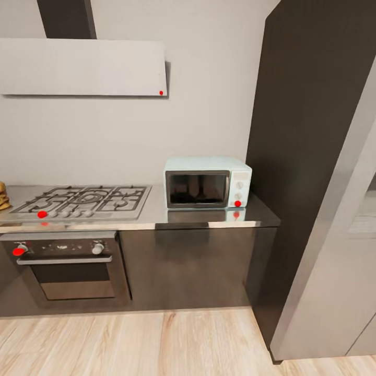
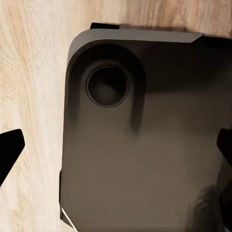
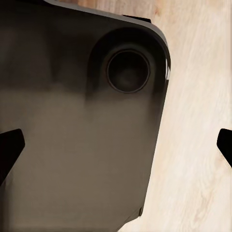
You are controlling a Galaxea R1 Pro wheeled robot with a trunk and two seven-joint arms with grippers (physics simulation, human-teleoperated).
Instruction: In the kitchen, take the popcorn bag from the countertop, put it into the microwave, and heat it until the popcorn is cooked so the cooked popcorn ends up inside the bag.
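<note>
Microwave (image 1: 208, 182) on countertop (image 1: 209, 216), door shut, beside hob (image 1: 83, 200).

The microwave (image 1: 208, 183) is showing pale mint-blue with a dark glass door, white knobs and a red light. The countertop (image 1: 209, 216) is gleaming glossy grey over dark cabinets (image 1: 188, 266). The gas hob (image 1: 83, 201) is looking grey with a red knob. The floor (image 1: 156, 342) is showing light wood grain. The robot base (image 2: 145, 159) is appearing dark charcoal. The wall (image 1: 209, 104) is reading pale grey.
</note>
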